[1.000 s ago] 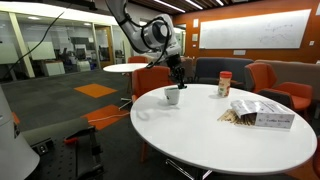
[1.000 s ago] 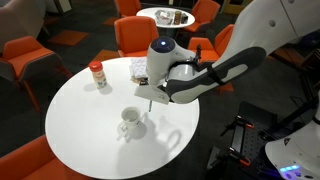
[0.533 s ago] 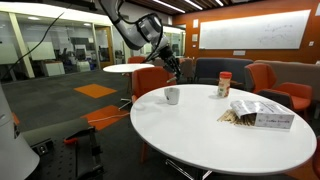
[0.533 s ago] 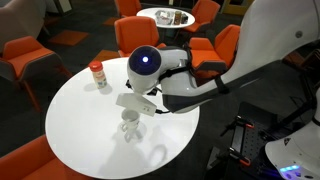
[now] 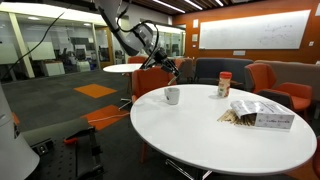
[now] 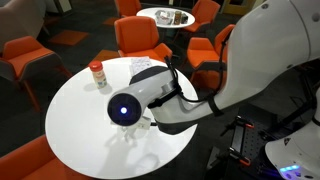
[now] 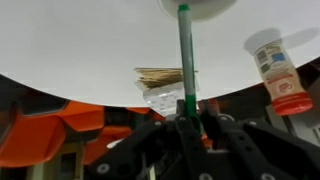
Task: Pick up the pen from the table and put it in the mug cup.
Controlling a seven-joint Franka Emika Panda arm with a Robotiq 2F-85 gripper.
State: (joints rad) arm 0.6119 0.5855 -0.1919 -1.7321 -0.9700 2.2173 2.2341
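My gripper [image 7: 185, 112] is shut on the thin green pen [image 7: 184, 55]. In the wrist view the pen sticks out from the fingers toward the small white mug [image 7: 196, 7] at the top edge. In an exterior view the gripper [image 5: 168, 68] hangs tilted above and just behind the mug [image 5: 172, 96], which stands near the edge of the large round white table [image 5: 200, 135]. In the exterior view from the opposite side the arm [image 6: 150, 100] hides most of the mug and the pen.
A jar with a red lid [image 5: 224, 84] [image 6: 97, 74] [image 7: 276, 70] and a box of sticks [image 5: 262, 114] [image 7: 163, 85] stand on the table. Orange chairs [image 5: 108, 116] surround it. A smaller round table [image 6: 166, 16] stands farther back.
The wrist has swung up, tilted and moved toward the mug, with the pen still in the fingers. The mug, jar and box have not moved.
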